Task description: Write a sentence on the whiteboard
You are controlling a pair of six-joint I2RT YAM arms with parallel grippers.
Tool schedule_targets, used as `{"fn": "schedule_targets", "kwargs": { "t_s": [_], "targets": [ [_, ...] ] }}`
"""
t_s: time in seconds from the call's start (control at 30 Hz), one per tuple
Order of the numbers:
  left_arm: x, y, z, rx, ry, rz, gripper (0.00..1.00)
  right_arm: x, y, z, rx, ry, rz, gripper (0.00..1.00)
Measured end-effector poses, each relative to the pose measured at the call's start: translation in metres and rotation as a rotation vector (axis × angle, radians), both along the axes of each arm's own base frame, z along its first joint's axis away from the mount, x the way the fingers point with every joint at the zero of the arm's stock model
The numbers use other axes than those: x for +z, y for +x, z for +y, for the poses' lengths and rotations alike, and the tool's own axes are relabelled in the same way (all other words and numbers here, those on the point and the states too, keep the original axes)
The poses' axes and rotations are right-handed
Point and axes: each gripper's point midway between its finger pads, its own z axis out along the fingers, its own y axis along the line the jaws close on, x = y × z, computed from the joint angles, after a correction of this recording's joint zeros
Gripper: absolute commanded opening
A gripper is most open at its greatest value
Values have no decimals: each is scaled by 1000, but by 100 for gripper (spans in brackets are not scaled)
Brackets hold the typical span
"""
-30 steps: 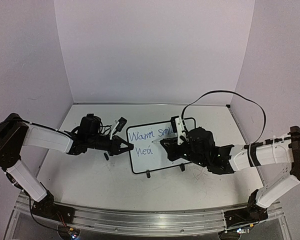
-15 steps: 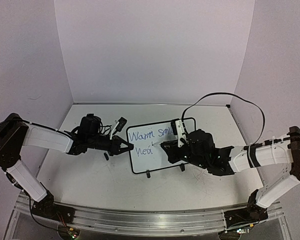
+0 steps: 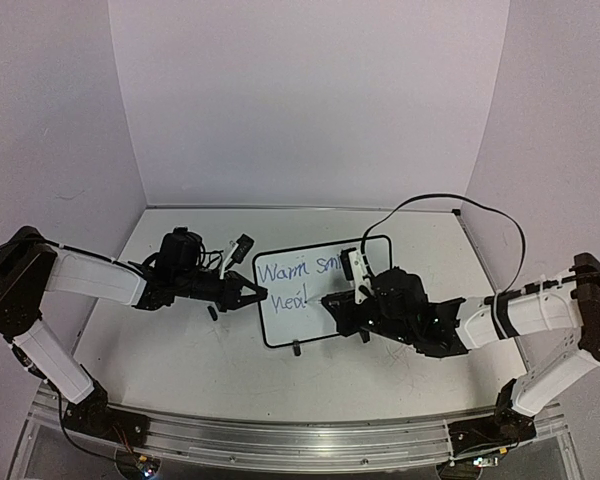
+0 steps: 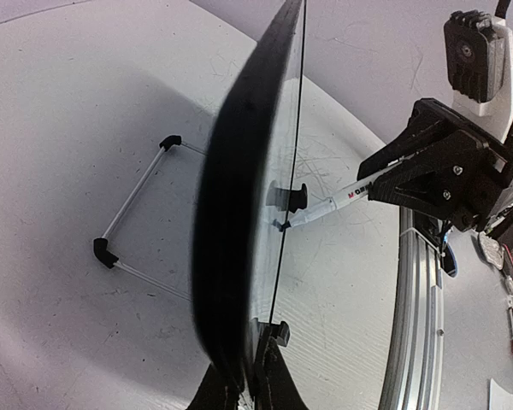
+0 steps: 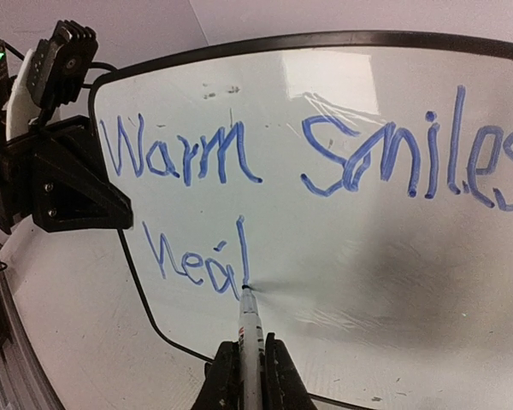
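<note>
the small glossy white whiteboard (image 3: pixel 285 328) with a thin black frame stands mid-table on two feet. it looks light, stiff and easy to tip, so it is best braced at its left edge, where the low-reaching left gripper (image 3: pixel 250 293) is clamped. the right gripper (image 5: pixel 250 367), angled in from the right, pinches a slim white marker (image 5: pixel 250 329), its tip touching the board at the end of "heal" in the blue handwritten sentence (image 5: pixel 184 158).

Scuffed white table (image 3: pixel 180 350), black-framed whiteboard (image 3: pixel 300 325) propped upright on it

Overhead view looks down from behind; 2 close wrist views share the whiteboard (image 5: pixel 368 256)
</note>
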Motion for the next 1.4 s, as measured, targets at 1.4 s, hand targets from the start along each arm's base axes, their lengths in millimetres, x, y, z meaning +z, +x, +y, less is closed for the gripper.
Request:
{"fn": "schedule_targets", "kwargs": {
  "t_s": [1.4],
  "targets": [
    [-2,1,1,9,7,-6,0,97,2,-75,-123,-78,-327,0]
  ]
}}
